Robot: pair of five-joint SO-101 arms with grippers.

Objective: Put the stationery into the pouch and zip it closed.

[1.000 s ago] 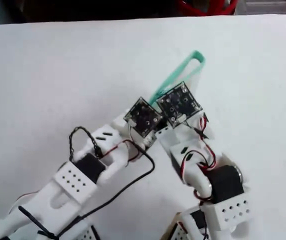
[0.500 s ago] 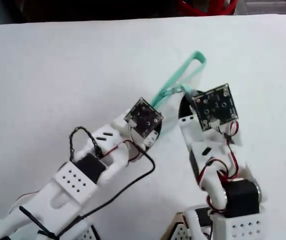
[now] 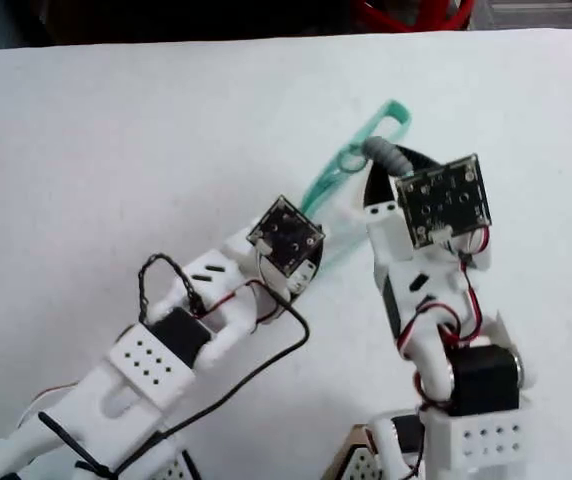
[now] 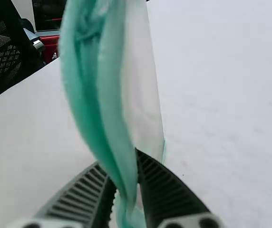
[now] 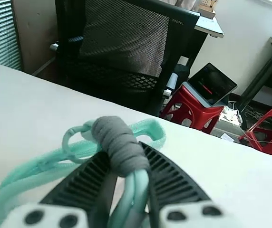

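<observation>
The pouch (image 3: pixel 364 133) (image 4: pixel 108 95) (image 5: pixel 29 167) stood on edge over the counter (image 3: pixel 116 120), stretched between the two arms. The left arm's (image 3: pixel 181 320) jaws were clenched on the pouch's near end, its teal edge pinched between them. Farther along the pouch's top edge, the right arm's (image 3: pixel 436 300) jaws were clamped on the grey-wrapped pull (image 3: pixel 383 155) (image 5: pixel 121 138), with a teal ring (image 5: pixel 74 135) just beside it.

The likely trouble lay in the zip stroke. If the right arm dragged the pull off the line of the teeth, the slider could jam or the soft edge could bunch. The rounded grey wrap also looked apt to slip out of the jaws. Should the left arm's hold give, the pouch would probably trail after the pull instead of closing.

Whether the stationery lay inside the pouch could not be told, nor how far the zip had run. The pouch's near end sat under the left wrist from above, and whether its lower edge touched the counter was unclear.
</observation>
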